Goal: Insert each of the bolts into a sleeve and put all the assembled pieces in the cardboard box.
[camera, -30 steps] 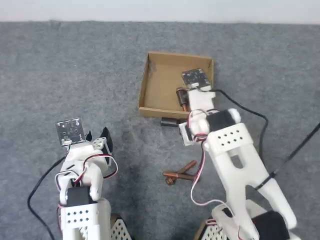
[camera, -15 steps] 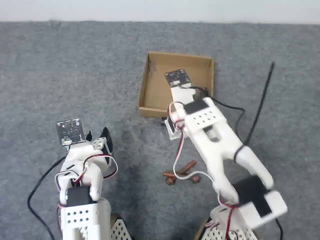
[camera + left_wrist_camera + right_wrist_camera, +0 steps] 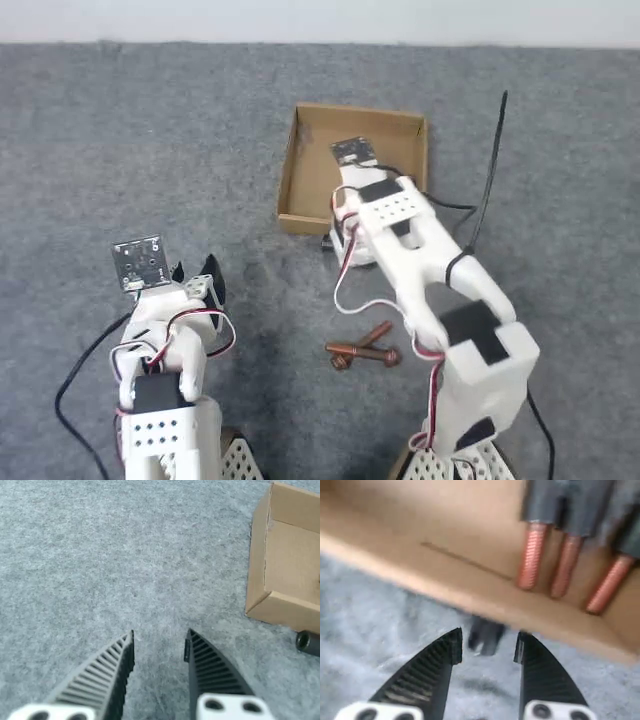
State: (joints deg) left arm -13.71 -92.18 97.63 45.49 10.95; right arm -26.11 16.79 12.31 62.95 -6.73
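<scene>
Bolts (image 3: pixel 362 349) lie loose on the grey carpet (image 3: pixel 150 130), at 6 o'clock from the cardboard box (image 3: pixel 318 165). Three assembled pieces (image 3: pixel 566 555) lie inside it. One black sleeve (image 3: pixel 309 643) lies just outside its 6 o'clock wall. The right gripper (image 3: pixel 489 632) hangs above that sleeve, jaws moderately apart, empty. The left gripper (image 3: pixel 160 634), at 8 o'clock from the box, is narrowly parted, empty.

The left arm (image 3: pixel 165 345) is sitting tucked back, left gripper (image 3: pixel 159 636) gaping — the right arm (image 3: pixel 425 255) is stretching well forward, right gripper (image 3: pixel 488 640) gaping too.
</scene>
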